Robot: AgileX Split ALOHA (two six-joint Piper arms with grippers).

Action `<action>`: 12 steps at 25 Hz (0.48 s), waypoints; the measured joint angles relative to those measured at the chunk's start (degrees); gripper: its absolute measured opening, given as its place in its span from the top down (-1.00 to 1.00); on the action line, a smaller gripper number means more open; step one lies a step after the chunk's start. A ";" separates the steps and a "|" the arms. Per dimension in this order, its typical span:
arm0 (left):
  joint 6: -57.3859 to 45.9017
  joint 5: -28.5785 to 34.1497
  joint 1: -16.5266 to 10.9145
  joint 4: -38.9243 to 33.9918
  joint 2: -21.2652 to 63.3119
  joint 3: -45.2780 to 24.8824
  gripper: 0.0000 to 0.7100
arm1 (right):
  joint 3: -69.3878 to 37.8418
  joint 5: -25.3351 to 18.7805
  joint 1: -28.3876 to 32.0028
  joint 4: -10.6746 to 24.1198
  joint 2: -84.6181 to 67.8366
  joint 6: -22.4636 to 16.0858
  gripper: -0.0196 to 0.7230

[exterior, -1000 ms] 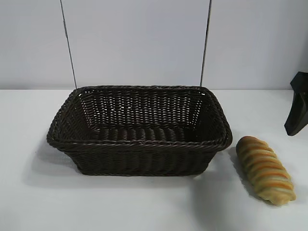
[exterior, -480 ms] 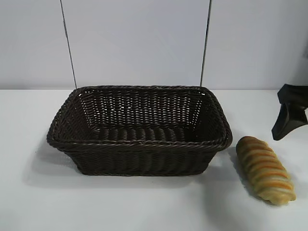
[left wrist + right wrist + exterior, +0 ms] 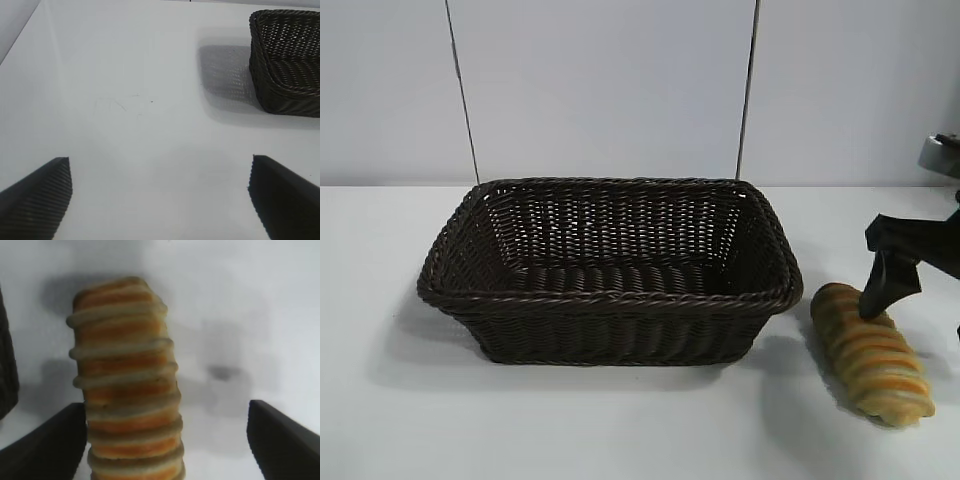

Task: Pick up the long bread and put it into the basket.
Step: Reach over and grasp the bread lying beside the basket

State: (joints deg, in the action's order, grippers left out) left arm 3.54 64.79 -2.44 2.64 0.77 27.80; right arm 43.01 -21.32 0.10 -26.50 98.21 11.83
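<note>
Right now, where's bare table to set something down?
Bare: table in front of the basket, and its far-left side by the open left gripper. Crowded: right of the basket, where the open right gripper straddles the bread.

From where I stand, no writing, label, brand, number or sign can be read on anything here, in any of the views.
</note>
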 joint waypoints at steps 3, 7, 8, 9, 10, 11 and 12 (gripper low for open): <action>0.00 0.00 0.00 0.00 0.00 0.00 -0.94 | 0.00 0.07 0.00 -0.22 0.05 0.00 -0.32; 0.00 0.00 0.00 0.00 0.00 0.00 -0.94 | 0.00 0.17 0.00 -1.36 0.05 0.00 -0.21; 0.00 0.00 0.00 0.00 0.00 0.00 -0.94 | 0.00 0.23 0.00 -1.66 0.05 0.00 -0.20; 0.00 0.00 0.00 0.00 0.00 0.00 -0.94 | 0.00 0.23 0.00 -1.87 0.05 0.00 -0.18; 0.00 0.00 0.00 0.00 0.00 0.00 -0.94 | 0.00 0.23 0.00 -2.16 0.05 0.00 -0.16; 0.00 0.00 0.00 0.00 0.00 0.00 -0.94 | 0.00 0.23 0.00 -2.38 0.05 0.00 -0.14; 0.00 0.00 0.00 0.00 0.00 0.00 -0.94 | 0.00 0.23 0.00 -2.57 0.05 0.00 -0.13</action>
State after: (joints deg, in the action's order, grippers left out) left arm 3.54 64.79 -2.44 2.64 0.77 27.80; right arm 43.01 -21.09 0.10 -29.07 98.26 11.83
